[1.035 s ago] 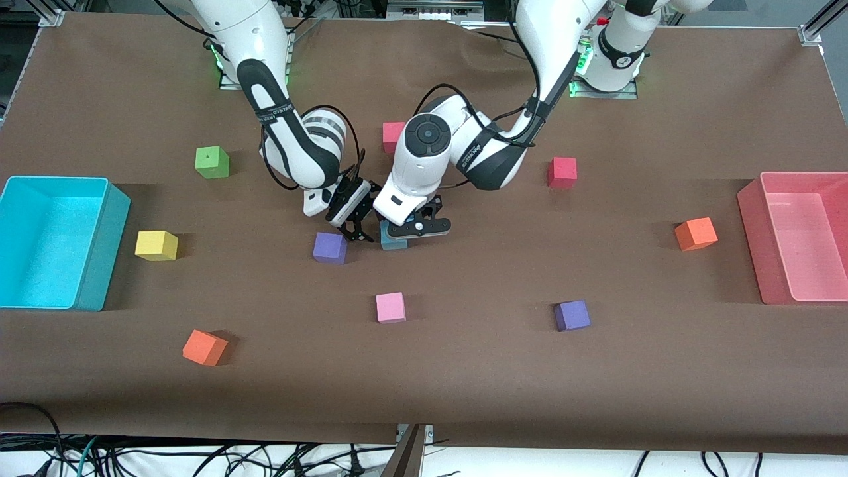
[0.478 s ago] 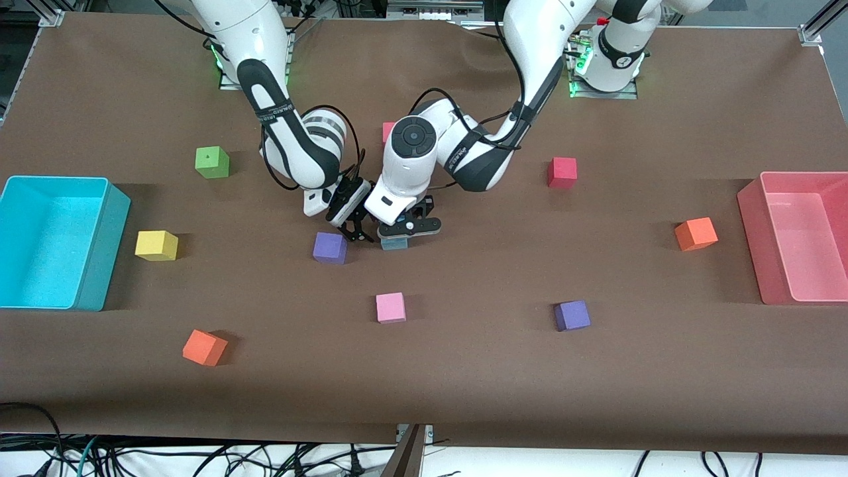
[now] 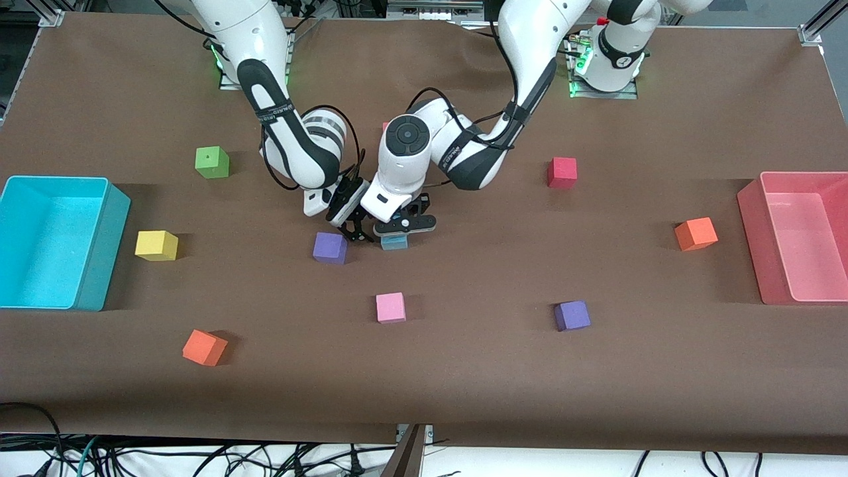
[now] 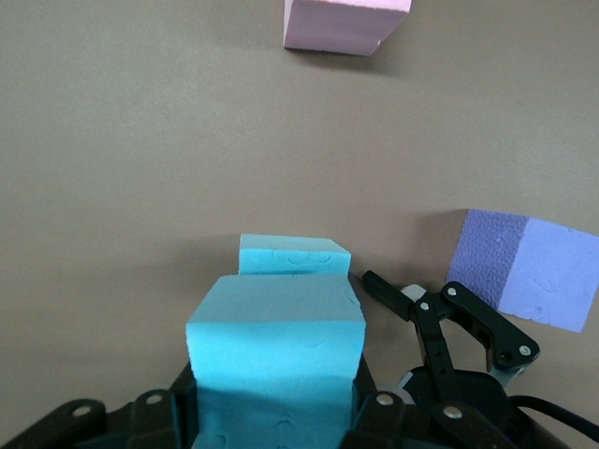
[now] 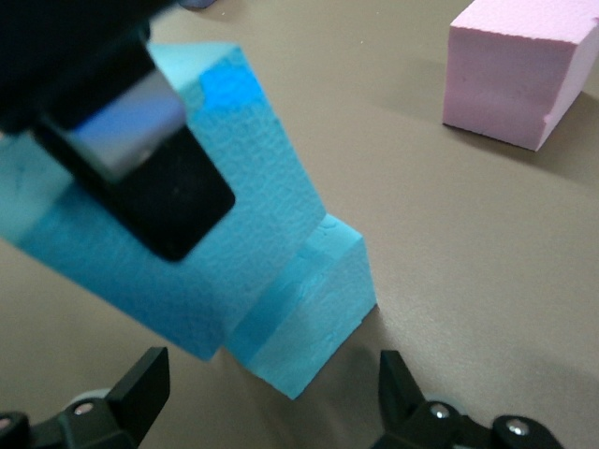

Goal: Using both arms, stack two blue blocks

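Left gripper (image 3: 400, 228) clamped on one sky-blue foam cube (image 4: 277, 360), centre frame, just above second sky-blue foam cube (image 3: 395, 243) on brown worktop (image 3: 464, 371), right gripper (image 3: 355, 228) spread wide beside them, purple foam cube (image 3: 330, 247) nearby.

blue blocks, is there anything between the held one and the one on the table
Nothing. In the left wrist view the left gripper holds one blue block just above the other blue block, no object between them.
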Controlling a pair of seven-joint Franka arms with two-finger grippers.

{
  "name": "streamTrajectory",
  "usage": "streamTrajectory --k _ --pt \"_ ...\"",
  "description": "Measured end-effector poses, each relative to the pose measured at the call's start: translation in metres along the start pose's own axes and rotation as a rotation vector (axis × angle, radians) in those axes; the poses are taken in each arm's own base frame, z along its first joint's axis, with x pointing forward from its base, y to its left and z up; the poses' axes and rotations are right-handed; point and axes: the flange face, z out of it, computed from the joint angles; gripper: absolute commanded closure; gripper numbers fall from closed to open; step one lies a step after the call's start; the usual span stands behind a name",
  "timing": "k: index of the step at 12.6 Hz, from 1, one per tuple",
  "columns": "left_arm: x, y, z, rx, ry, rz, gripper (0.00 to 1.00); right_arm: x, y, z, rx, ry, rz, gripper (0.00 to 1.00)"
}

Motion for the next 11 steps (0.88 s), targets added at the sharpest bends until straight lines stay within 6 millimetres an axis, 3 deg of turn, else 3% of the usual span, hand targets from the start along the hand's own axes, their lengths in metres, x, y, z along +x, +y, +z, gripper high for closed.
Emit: streamTrajectory --k 4,5,7,11 --pt "0.0008 0.0004 0.0061 -0.008 0.007 -0.002 0.73 -0.0001 0.0 0.0001 0.0 0.0 0.0 0.01" --pt "0.0009 0.0004 0.0066 -0.009 0.008 -0.002 0.58 -0.0001 0.0 0.0001 0.0 0.0 0.0 0.01" --pt "0.0012 0.0008 0.0062 -0.011 0.009 -0.003 0.0 -0.0002 0.0 0.0001 0.0 0.0 0.0 0.01" --pt "0.0037 0.0014 0.0062 -0.024 0.021 -0.004 0.0 -0.0002 0.0002 0.0 0.0 0.0 0.0 0.01"
